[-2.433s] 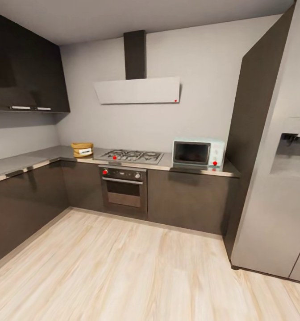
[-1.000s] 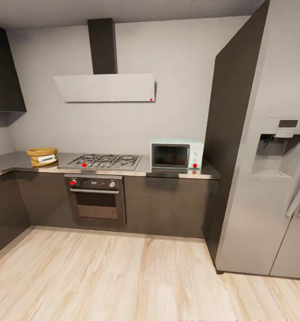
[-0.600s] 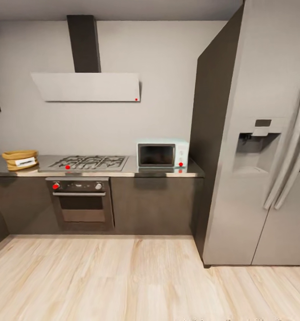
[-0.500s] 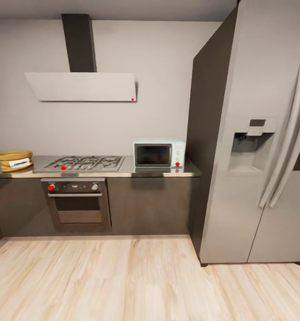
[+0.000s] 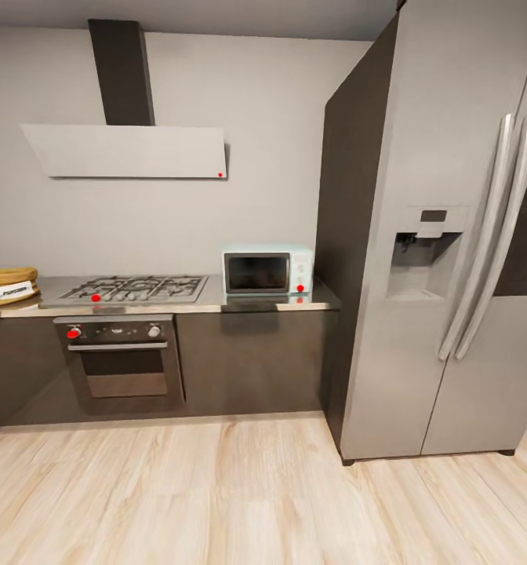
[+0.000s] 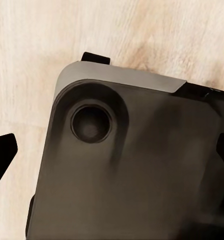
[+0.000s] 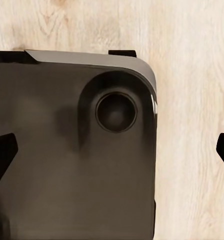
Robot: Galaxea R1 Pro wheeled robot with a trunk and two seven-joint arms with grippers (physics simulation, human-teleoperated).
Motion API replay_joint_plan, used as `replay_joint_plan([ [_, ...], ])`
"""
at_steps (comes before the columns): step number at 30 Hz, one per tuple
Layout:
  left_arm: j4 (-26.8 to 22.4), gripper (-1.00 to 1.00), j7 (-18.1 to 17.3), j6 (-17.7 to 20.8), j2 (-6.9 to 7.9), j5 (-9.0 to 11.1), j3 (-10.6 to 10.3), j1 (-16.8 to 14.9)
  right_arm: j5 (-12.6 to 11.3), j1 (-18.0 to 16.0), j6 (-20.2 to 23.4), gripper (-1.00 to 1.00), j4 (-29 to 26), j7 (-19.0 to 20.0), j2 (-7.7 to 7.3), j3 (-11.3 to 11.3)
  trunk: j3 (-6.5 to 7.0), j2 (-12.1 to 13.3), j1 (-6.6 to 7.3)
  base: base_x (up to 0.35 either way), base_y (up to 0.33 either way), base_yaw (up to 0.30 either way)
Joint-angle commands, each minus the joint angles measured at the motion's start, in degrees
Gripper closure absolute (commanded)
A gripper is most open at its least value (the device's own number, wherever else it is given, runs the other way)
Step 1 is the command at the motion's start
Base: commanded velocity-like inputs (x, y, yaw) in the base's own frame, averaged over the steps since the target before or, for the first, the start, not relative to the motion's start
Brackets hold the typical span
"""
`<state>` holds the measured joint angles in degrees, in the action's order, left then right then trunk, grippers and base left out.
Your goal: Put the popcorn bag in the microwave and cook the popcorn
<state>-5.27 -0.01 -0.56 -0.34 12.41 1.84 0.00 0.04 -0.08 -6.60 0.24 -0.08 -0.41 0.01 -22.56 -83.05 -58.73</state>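
Both grippers point down at the robot's own dark base. In the left wrist view, the left gripper [image 6: 112, 152] shows two black fingertips [image 6: 3, 152] at opposite edges of the picture, spread wide with nothing between them. Below it lies the base [image 6: 132, 175], dark with a pale grey rim and a round recess, and past that the light wood floor [image 6: 37, 50].

In the right wrist view, the right gripper [image 7: 112, 150] is likewise wide apart and empty, its black fingertips [image 7: 2, 152] at the two edges, above another rounded corner of the base [image 7: 57, 165] and the same floor [image 7: 192, 75].

Far from both grippers, across a stretch of floor [image 5: 240, 494] in the head view, dark cabinets [image 5: 252, 361] stand along the wall under the grey countertop [image 5: 216, 302]. A built-in oven [image 5: 118, 361] with a red knob sits below a gas hob [image 5: 130, 288]. The microwave [image 5: 267, 271], mint-blue with its dark door closed, stands on the countertop just beside the hob, toward the tall steel fridge [image 5: 444, 235]. The popcorn bag [image 5: 7, 286] sits on the countertop on the far side of the hob from the microwave, cut by the picture's edge, well apart from it. A pale range hood [image 5: 130, 149] hangs on the wall above the hob
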Motion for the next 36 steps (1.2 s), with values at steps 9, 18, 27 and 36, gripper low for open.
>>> replay_joint_plan([
  [9,0.34,-1.00,0.43,-0.06,-0.02,0.42,0.00,0.00,0.09,-0.01,-0.26,-1.00,0.03,-0.01,-0.07,0.30,-0.04,-0.03,0.00,0.240,-0.013,0.000],
  [18,0.43,-1.00,0.54,-0.06,-0.02,0.47,0.00,0.00,-0.04,-0.01,-0.25,-1.00,0.03,-0.01,-0.11,0.26,-0.04,-0.03,0.00,0.321,-0.116,0.000],
  [27,0.44,-1.00,0.63,-0.09,-0.04,0.42,0.11,0.00,-0.10,-0.01,-0.25,-1.00,0.03,-0.01,-0.11,0.29,-0.04,-0.03,0.00,0.321,-0.122,0.059],
  [36,0.44,-1.00,0.63,-0.15,-0.04,0.42,0.18,0.00,-0.09,-0.01,-0.25,-1.00,0.03,-0.01,-0.11,0.35,-0.04,-0.03,0.00,0.321,-0.094,0.265],
])
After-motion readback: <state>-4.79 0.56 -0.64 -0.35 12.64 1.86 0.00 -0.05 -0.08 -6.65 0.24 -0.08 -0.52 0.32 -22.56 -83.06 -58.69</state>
